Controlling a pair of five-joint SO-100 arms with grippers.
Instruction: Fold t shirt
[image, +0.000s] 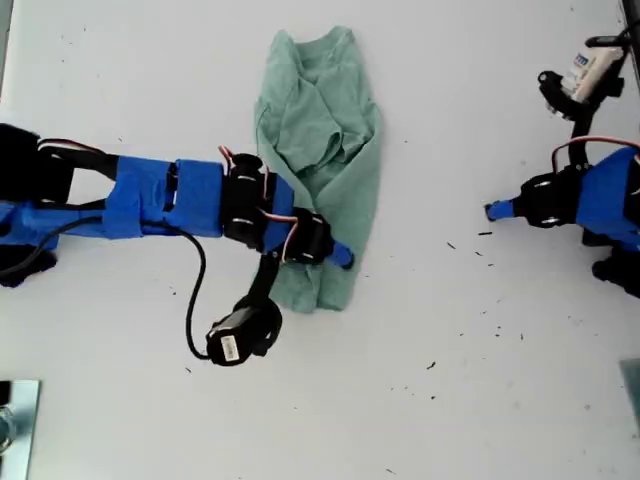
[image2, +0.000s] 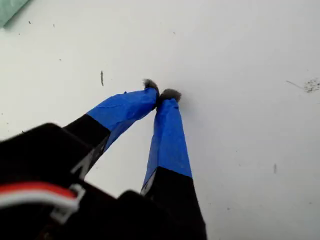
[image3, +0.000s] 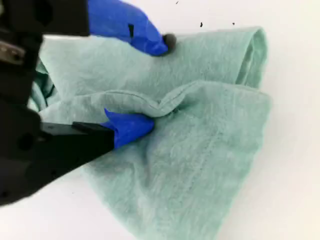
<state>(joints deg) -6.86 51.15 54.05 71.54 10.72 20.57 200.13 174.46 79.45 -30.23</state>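
Note:
The pale mint-green t shirt (image: 320, 130) lies crumpled in a long narrow heap on the white table, a little above the middle of the exterior view. My second gripper (image: 340, 257) reaches in from the exterior view's left and rests on the shirt's lower part. It is open, its blue fingertips (image3: 135, 125) set apart on either side of a raised fold of the t shirt (image3: 210, 150). My first gripper (image: 492, 211) is at the exterior view's right, clear of the cloth. Its blue-taped tips meet, shut (image2: 161, 94), over bare table. Only a corner of the t shirt (image2: 10, 10) shows in the first wrist view.
A metal object (image: 15, 420) sits at the exterior view's lower left corner. Small dark specks (image: 480, 300) are scattered on the table between the shirt and the first arm. The second arm's cable and camera (image: 240, 335) hang below it.

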